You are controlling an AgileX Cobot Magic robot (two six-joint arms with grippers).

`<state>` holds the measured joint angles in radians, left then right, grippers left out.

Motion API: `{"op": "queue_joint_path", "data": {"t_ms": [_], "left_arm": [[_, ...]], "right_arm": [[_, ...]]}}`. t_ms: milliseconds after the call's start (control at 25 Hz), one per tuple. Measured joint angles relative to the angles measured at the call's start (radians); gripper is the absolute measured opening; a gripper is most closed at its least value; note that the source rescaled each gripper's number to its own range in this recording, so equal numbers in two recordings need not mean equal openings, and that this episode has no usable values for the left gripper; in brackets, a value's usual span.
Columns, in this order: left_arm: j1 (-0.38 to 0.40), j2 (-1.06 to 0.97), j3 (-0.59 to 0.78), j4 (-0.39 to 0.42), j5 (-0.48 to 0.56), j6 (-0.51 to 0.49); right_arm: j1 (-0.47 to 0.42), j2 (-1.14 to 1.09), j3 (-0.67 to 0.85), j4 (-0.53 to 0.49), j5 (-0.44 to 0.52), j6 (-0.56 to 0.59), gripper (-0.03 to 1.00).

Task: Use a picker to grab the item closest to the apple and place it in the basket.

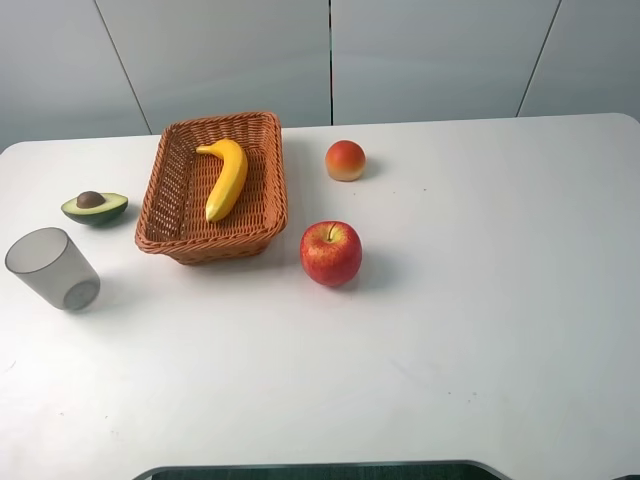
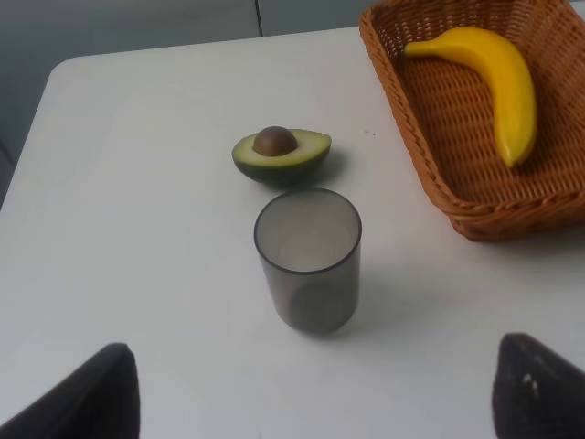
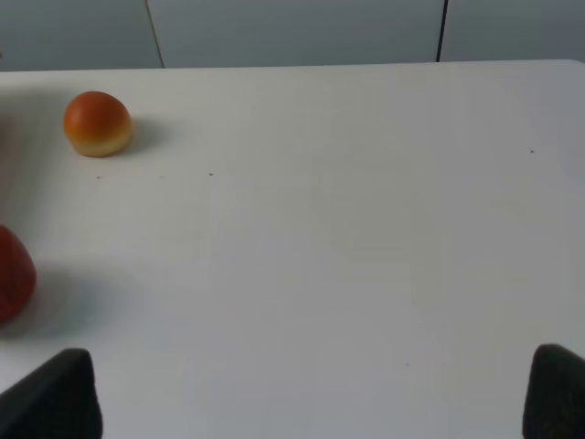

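A red apple (image 1: 331,252) stands near the middle of the white table, and its edge shows in the right wrist view (image 3: 11,274). Behind it lies a small orange-red round bun-like item (image 1: 345,160) (image 3: 97,123). To the apple's left sits a brown wicker basket (image 1: 210,245) (image 2: 407,128) with a yellow banana (image 1: 226,178) (image 2: 498,78) inside. Neither arm appears in the exterior high view. My left gripper (image 2: 315,398) is open, facing the cup and avocado. My right gripper (image 3: 306,393) is open over bare table, right of the apple. Both hold nothing.
A halved avocado (image 1: 94,206) (image 2: 281,155) lies left of the basket. A grey translucent cup (image 1: 53,268) (image 2: 307,258) stands upright in front of it. The table's near edge runs along the bottom of the exterior high view.
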<state>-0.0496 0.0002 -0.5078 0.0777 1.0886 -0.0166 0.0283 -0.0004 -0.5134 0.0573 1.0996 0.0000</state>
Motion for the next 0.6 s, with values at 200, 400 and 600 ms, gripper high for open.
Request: {"op": "queue_joint_path", "data": {"t_ms": [200,400,600], "left_arm": [[0.0,0.0,0.0,0.0,0.0,0.002],[0.0,0.0,0.0,0.0,0.0,0.002],[0.0,0.0,0.0,0.0,0.0,0.002]], "right_arm": [[0.0,0.0,0.0,0.003,0.0,0.0,1.0],[0.0,0.0,0.0,0.003,0.0,0.0,1.0],[0.0,0.0,0.0,0.003,0.0,0.0,1.0]]}}
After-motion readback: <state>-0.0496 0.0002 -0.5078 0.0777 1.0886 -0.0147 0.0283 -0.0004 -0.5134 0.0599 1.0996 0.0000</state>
